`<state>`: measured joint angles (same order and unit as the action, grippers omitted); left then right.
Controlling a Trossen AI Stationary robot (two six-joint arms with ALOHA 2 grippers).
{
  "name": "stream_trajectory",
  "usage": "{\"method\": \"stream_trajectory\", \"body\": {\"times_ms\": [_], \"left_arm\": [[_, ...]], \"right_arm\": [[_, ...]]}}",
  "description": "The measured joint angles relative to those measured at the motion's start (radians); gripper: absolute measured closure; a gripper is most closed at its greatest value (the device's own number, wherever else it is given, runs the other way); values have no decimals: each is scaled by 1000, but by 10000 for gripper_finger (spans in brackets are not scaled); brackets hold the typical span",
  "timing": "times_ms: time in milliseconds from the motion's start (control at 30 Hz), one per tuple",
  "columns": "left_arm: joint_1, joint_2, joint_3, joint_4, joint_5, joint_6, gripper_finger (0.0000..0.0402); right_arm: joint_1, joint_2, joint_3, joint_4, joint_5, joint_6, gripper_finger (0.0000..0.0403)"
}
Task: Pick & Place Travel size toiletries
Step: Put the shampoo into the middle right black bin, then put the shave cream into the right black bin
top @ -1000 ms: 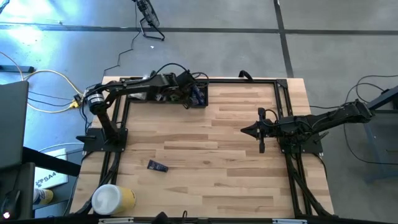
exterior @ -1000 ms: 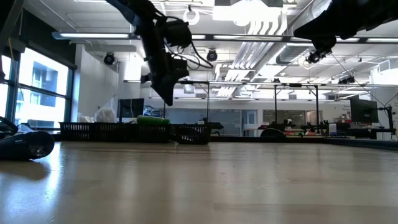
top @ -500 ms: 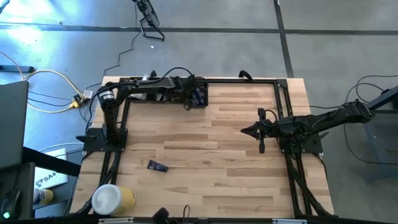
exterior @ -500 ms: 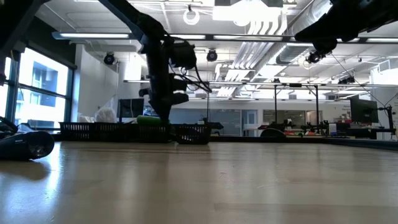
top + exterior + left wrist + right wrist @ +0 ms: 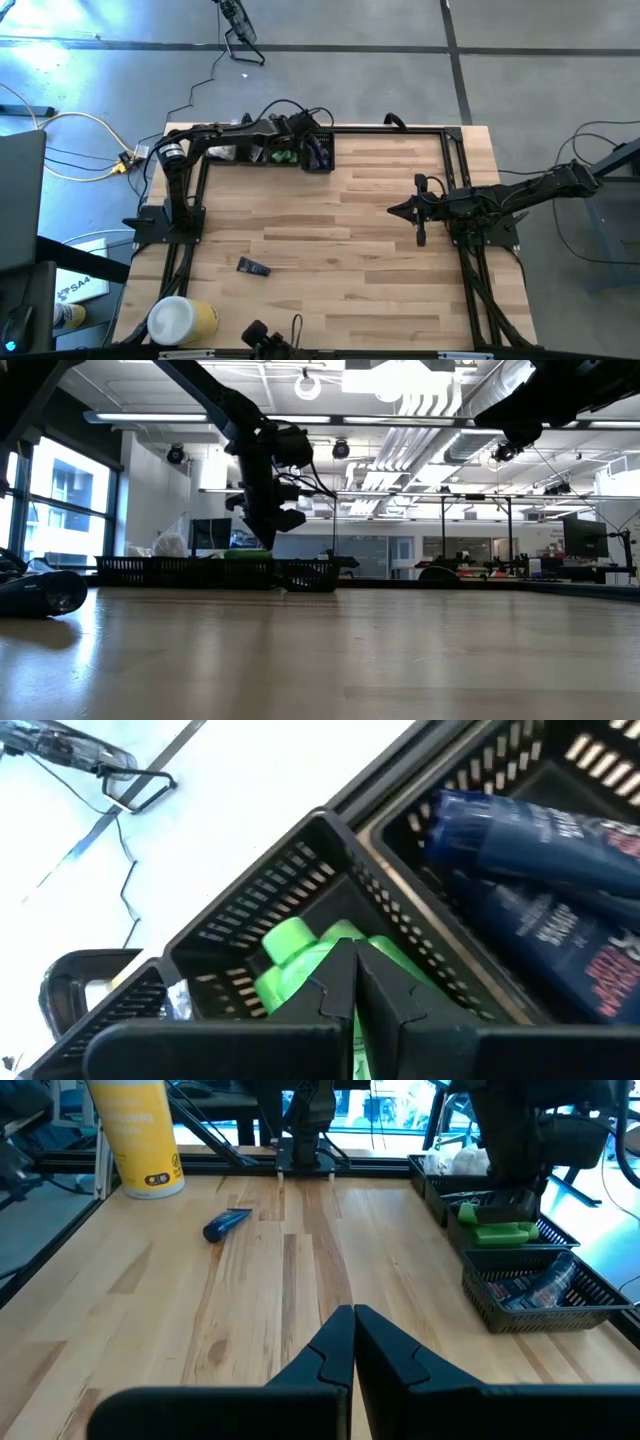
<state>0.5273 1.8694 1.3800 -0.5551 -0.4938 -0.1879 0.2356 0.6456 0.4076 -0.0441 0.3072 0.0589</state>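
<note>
Toiletries sit sorted at the far edge of your worktop (image 5: 380,230): green bottles (image 5: 310,960) fill one compartment of the black mesh basket (image 5: 265,152), and dark blue tubes (image 5: 540,850) lie in the end compartment next to it. Your left gripper (image 5: 355,982) hangs directly over the green bottles, its fingers pressed together and holding nothing. A second ago that arm reached higher and farther toward the basket's end compartment; since then it has dropped low over the basket and moved slightly toward the far edge, as the low view shows, with the wrist now sitting just above the rim.

One dark blue tube (image 5: 252,267) lies alone on the wood, well apart from the basket and near the large white-and-yellow cylinder (image 5: 182,320), which stands upright at the near left corner. Neither has moved.

Your right gripper (image 5: 353,1318) waits above the right half of the worktop, fingers pressed together and empty, pointing toward the middle, exactly where it was a second ago.
</note>
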Motion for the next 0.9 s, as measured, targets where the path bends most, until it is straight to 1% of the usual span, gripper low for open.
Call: {"method": "stream_trajectory", "body": {"times_ms": [100,500,767,900], "left_arm": [[11,0,0,-1,1,0,401],[0,-10,0,23,13,27,401],[-50,-61,-1,40,74,39,401],[-79,-63,-1,60,93,53,401]], "right_arm": [[0,0,0,0,0,0,398],[0,0,0,-1,0,0,398],[0,0,0,0,0,0,398],[0,0,0,2,0,-1,398]]}}
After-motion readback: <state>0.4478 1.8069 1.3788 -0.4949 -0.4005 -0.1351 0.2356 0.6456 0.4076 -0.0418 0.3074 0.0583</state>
